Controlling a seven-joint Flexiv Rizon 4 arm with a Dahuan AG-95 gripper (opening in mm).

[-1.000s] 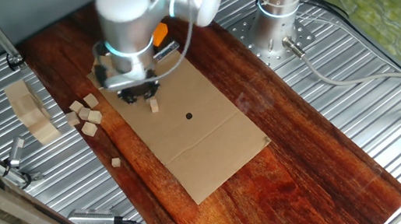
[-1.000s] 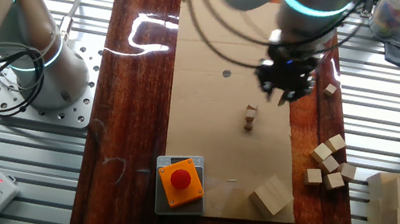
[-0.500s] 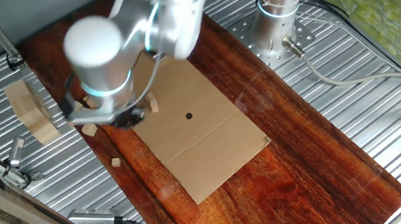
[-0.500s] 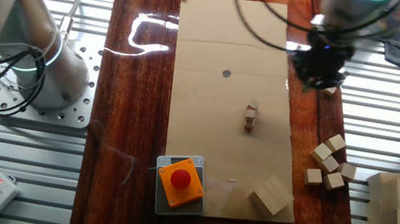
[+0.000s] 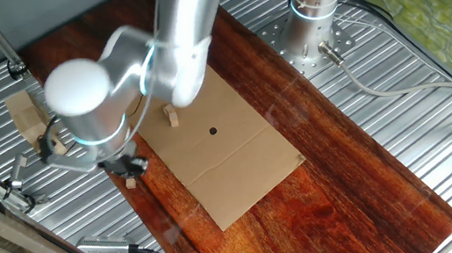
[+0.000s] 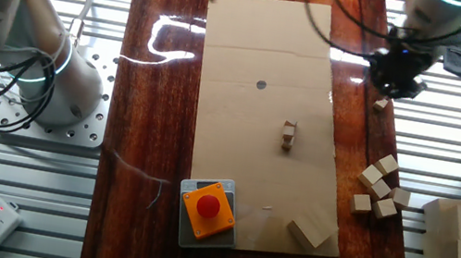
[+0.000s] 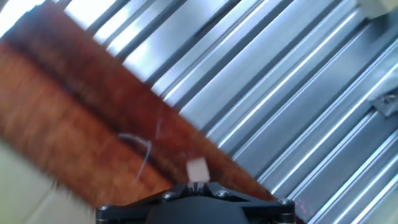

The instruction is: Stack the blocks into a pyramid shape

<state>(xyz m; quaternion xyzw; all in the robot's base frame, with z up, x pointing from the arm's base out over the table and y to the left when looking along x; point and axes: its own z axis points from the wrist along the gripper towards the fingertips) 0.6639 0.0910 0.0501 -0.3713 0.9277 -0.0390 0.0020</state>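
Over the wooden board's [image 6: 153, 116] edge, past the side of the cardboard sheet [image 6: 267, 107], my gripper [image 6: 398, 75] hangs above one lone block [image 6: 381, 104]. From the fixed views I see the black fingers close over that cube, with the jaws shut in the air above it, not touching it. The hand view is blurred; it shows the same block [image 7: 197, 168] lying on the dark wood just ahead of the gripper housing, apparently free.

On the cardboard sheet, near its middle, stands a small stack of two blocks [image 6: 288, 135]. Off the sheet's edge, on the same side as the gripper, a loose cluster of blocks [image 6: 379, 187] lies on the board. A red button box [image 6: 207, 209] sits at the sheet's corner.
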